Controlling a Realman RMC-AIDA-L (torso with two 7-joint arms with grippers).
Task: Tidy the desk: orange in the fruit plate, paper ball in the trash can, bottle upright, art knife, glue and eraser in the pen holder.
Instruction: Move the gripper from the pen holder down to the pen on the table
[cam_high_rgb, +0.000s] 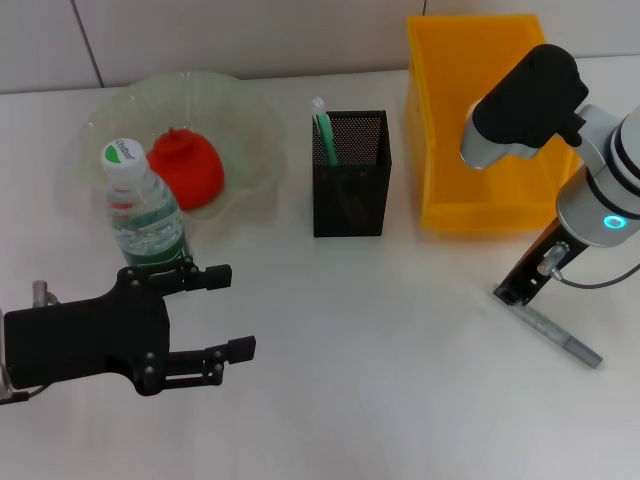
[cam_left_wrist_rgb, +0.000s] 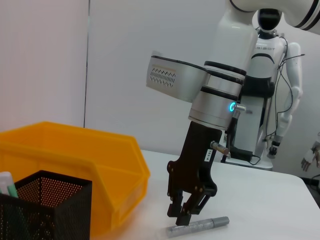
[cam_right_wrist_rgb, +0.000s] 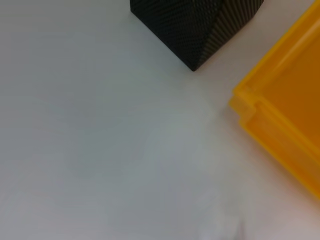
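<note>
The orange (cam_high_rgb: 188, 170) lies in the pale green fruit plate (cam_high_rgb: 250, 130) at the back left. In front of the plate the bottle (cam_high_rgb: 145, 220) stands upright. My left gripper (cam_high_rgb: 238, 310) hovers open and empty just in front of the bottle. A green and white glue stick (cam_high_rgb: 324, 130) stands in the black mesh pen holder (cam_high_rgb: 350, 190). The silver art knife (cam_high_rgb: 560, 340) lies flat on the table in front of the yellow trash can (cam_high_rgb: 480, 190). My right gripper (cam_high_rgb: 512, 292) is down at the knife's far end. The eraser and paper ball are out of view.
The pen holder (cam_right_wrist_rgb: 200, 25) and trash can (cam_right_wrist_rgb: 285, 125) stand side by side with a narrow gap between them. White table surface stretches between the two grippers. A wall runs along the back edge of the table.
</note>
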